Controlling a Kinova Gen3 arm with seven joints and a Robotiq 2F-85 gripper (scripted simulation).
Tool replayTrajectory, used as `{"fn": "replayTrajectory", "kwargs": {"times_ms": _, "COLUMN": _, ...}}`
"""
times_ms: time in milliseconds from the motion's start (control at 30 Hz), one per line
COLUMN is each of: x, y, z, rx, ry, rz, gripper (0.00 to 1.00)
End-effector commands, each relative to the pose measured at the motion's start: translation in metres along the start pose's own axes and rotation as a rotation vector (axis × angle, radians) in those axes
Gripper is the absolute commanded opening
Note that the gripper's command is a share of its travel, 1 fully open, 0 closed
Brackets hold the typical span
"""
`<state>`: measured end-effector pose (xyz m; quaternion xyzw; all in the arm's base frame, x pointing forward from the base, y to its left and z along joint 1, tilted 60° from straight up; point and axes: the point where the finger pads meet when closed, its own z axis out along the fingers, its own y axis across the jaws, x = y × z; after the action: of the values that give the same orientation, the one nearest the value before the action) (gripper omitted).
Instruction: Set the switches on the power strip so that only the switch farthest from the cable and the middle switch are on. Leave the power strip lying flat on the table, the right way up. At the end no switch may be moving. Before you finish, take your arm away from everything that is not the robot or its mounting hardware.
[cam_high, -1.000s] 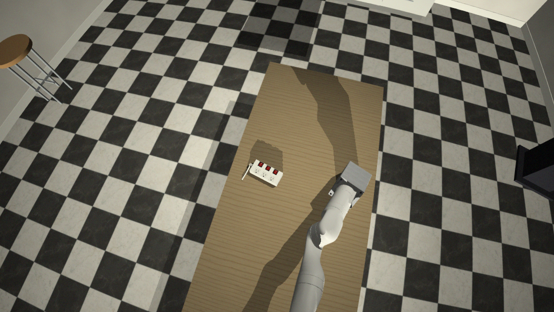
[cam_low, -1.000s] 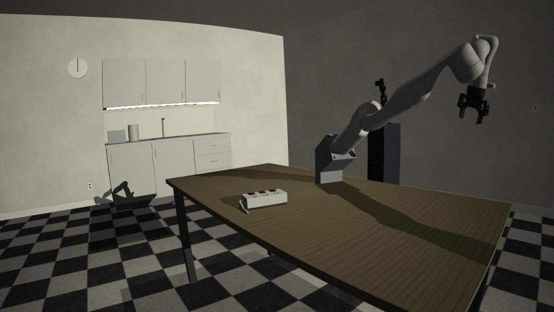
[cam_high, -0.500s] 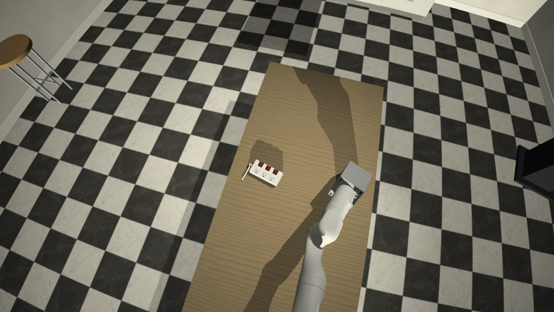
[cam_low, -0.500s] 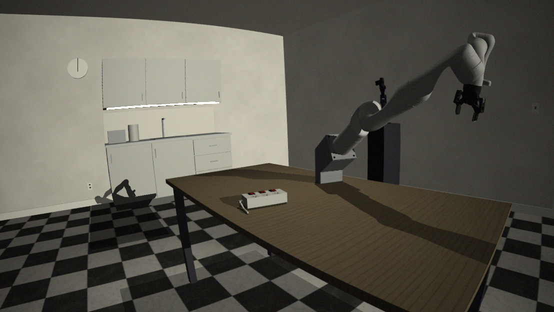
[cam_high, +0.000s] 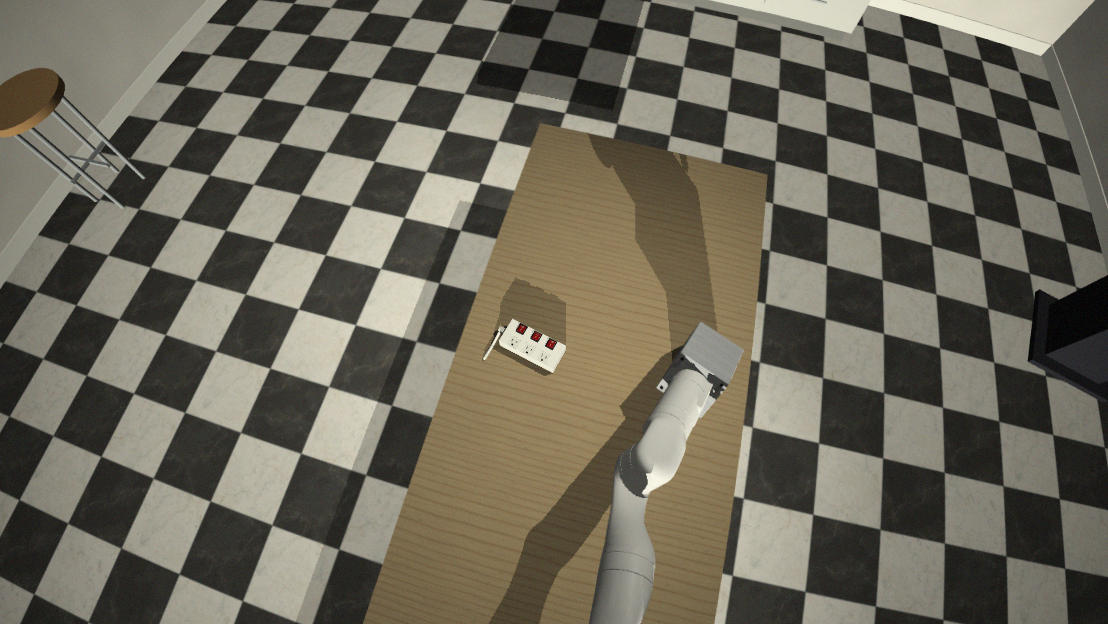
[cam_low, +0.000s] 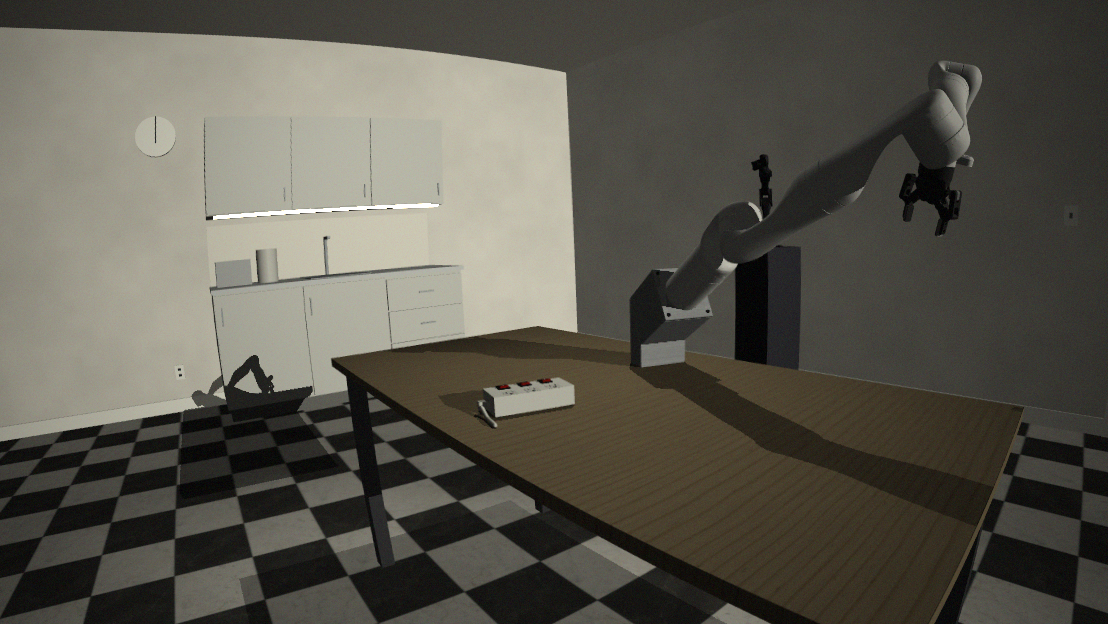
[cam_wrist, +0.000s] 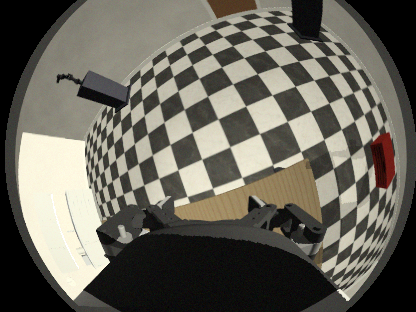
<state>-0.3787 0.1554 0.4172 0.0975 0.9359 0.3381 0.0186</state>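
Checkered floor tiles (cam_low: 116, 558) lie nearest the exterior camera, and over them stands the brown wooden table (cam_low: 775, 496). Taking the power strip (cam_low: 529, 396) as the landmark: it lies flat and right way up near the table's left edge, its short cable (cam_low: 487, 417) sticking out at the end nearer the camera. Three red switches (cam_high: 535, 334) run in a row along its top; which of them are on cannot be told at this size.

Beyond the strip, toward the table's far side, sits the arm's grey base (cam_low: 655, 325). From there the arm (cam_low: 806, 197) reaches up and away from the strip, and the gripper (cam_low: 930, 203) hangs high in the air, well apart from the strip, fingers spread wide with nothing between them.

As a judgement, the task is at its end: the arm is drawing away from the strip. Next, the gripper keeps moving away from the strip, out past the table's edge.

No containers sit on the table. Farther back, cabinets (cam_low: 325, 162) line the lit wall.
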Motion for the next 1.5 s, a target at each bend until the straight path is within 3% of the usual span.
{"fn": "replayTrajectory", "kwargs": {"times_ms": 0, "x": 0.001, "y": -0.004, "z": -0.001, "rx": 0.001, "ry": 0.003, "rz": -0.009, "gripper": 1.00}}
{"fn": "replayTrajectory", "kwargs": {"times_ms": 167, "x": 0.001, "y": -0.004, "z": -0.001, "rx": 0.001, "ry": 0.003, "rz": -0.009, "gripper": 1.00}}
{"fn": "replayTrajectory", "kwargs": {"times_ms": 200, "x": 0.003, "y": -0.020, "z": -0.004, "rx": 0.019, "ry": 0.009, "rz": -0.016, "gripper": 1.00}}
{"fn": "replayTrajectory", "kwargs": {"times_ms": 400, "x": 0.003, "y": -0.020, "z": -0.004, "rx": 0.019, "ry": 0.009, "rz": -0.016, "gripper": 1.00}}
{"fn": "replayTrajectory", "kwargs": {"times_ms": 433, "x": 0.004, "y": -0.036, "z": -0.007, "rx": 0.038, "ry": 0.014, "rz": -0.024, "gripper": 1.00}}
{"fn": "replayTrajectory", "kwargs": {"times_ms": 733, "x": 0.004, "y": -0.036, "z": -0.007, "rx": 0.038, "ry": 0.014, "rz": -0.024, "gripper": 1.00}}
{"fn": "replayTrajectory", "kwargs": {"times_ms": 767, "x": 0.005, "y": -0.053, "z": -0.010, "rx": 0.056, "ry": 0.018, "rz": -0.031, "gripper": 1.00}}
{"fn": "replayTrajectory", "kwargs": {"times_ms": 1000, "x": 0.005, "y": -0.053, "z": -0.010, "rx": 0.056, "ry": 0.018, "rz": -0.031, "gripper": 1.00}}
{"fn": "replayTrajectory", "kwargs": {"times_ms": 1033, "x": 0.004, "y": -0.071, "z": -0.014, "rx": 0.075, "ry": 0.022, "rz": -0.038, "gripper": 1.00}}
{"fn": "replayTrajectory", "kwargs": {"times_ms": 1300, "x": 0.004, "y": -0.071, "z": -0.014, "rx": 0.075, "ry": 0.022, "rz": -0.038, "gripper": 1.00}}
{"fn": "replayTrajectory", "kwargs": {"times_ms": 1333, "x": 0.003, "y": -0.088, "z": -0.018, "rx": 0.093, "ry": 0.024, "rz": -0.046, "gripper": 1.00}}
{"fn": "replayTrajectory", "kwargs": {"times_ms": 1467, "x": 0.003, "y": -0.088, "z": -0.018, "rx": 0.093, "ry": 0.024, "rz": -0.046, "gripper": 1.00}}
